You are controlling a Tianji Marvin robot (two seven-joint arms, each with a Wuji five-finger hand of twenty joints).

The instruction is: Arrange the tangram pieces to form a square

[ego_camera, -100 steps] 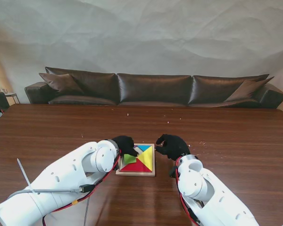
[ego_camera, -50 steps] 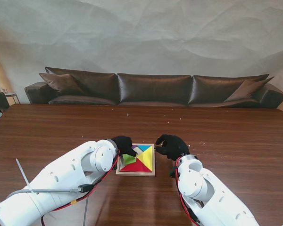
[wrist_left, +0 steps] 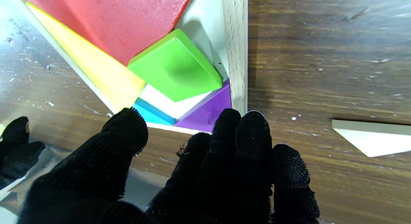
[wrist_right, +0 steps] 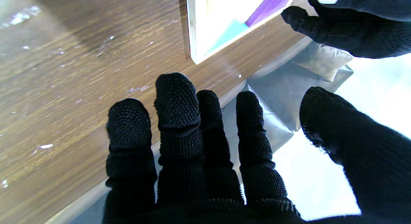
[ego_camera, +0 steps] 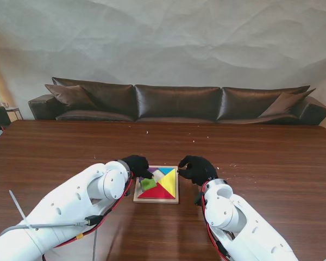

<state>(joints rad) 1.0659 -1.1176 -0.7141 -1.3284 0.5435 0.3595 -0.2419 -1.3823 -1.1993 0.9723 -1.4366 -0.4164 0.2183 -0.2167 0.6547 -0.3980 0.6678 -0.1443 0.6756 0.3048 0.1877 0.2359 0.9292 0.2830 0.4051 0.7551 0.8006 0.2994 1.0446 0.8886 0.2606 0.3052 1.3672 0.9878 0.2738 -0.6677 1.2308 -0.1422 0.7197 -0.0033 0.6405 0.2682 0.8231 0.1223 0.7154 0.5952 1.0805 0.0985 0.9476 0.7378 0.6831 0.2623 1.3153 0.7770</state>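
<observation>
The green square piece lies tilted, unseated, in the wooden tray. Being light, rigid and probably slick, it is best pinched by opposite edges. The left robot hand and right robot hand are spread, holding nothing.

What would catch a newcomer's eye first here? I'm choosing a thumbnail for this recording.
The bright tangram tray at the table's middle stands out, framed by the black-gloved left robot hand and right robot hand. In the left wrist view, the green square sits tilted, not flat among the pieces. Behind, a dark leather sofa spans the wall.

Glossy wood table, nubbly knit-gloved left hand.
</observation>
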